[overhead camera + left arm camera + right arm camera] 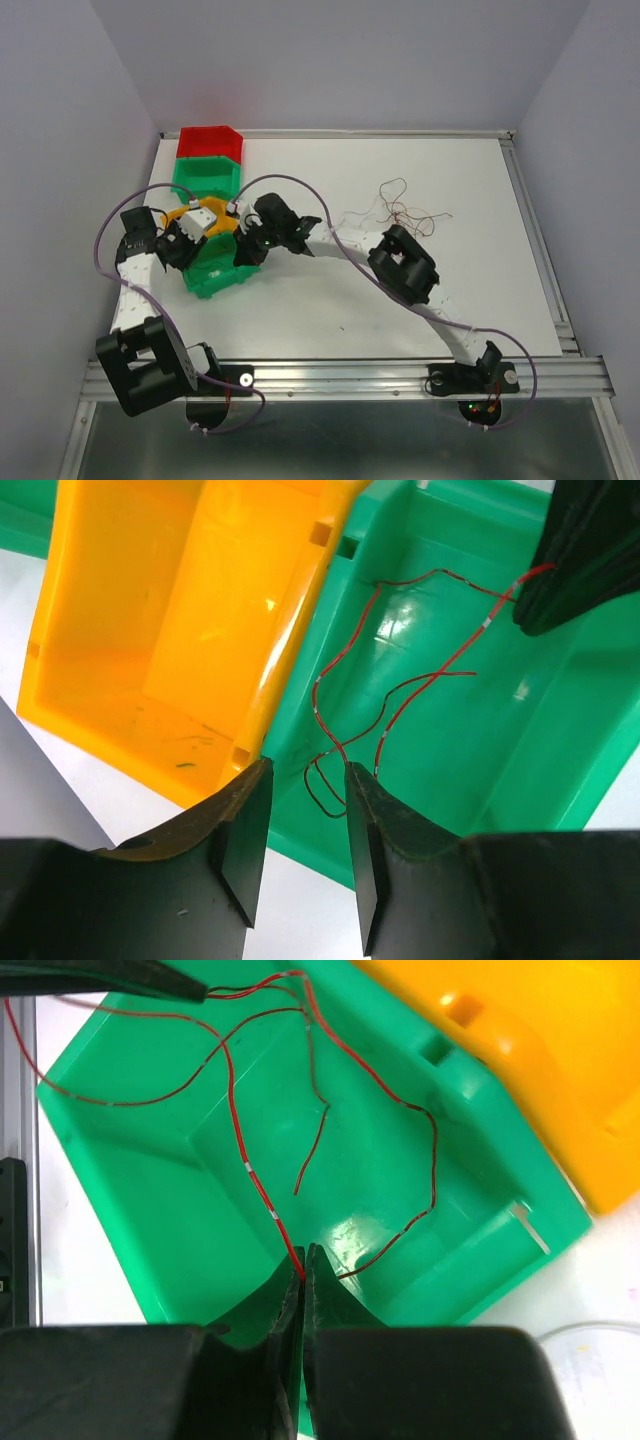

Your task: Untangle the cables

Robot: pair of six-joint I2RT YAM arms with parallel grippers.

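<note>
Wire [247, 1167] sits clamped in my right gripper [304, 1260] over the bin [120, 1210]; left gripper [305, 780] gapes halfway, gripping nothing; I should pinch it there, then part slowly.

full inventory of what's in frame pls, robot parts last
red bin: 1, red, far-left corner of the table
far green bin: 1, green, next to the red bin
orange bin: 1, orange-yellow, between the two green bins
near green bin: 1, green, nearest the arms
red wires: a few strands, count unclear, red, over the near green bin
wire tangle: 1 bunch, reddish and pale, on the table right of centre
purple cables: purple, along both arms
left tool: black, jaws apart around a red wire loop
right tool: black, shut on one of the red wires
</note>
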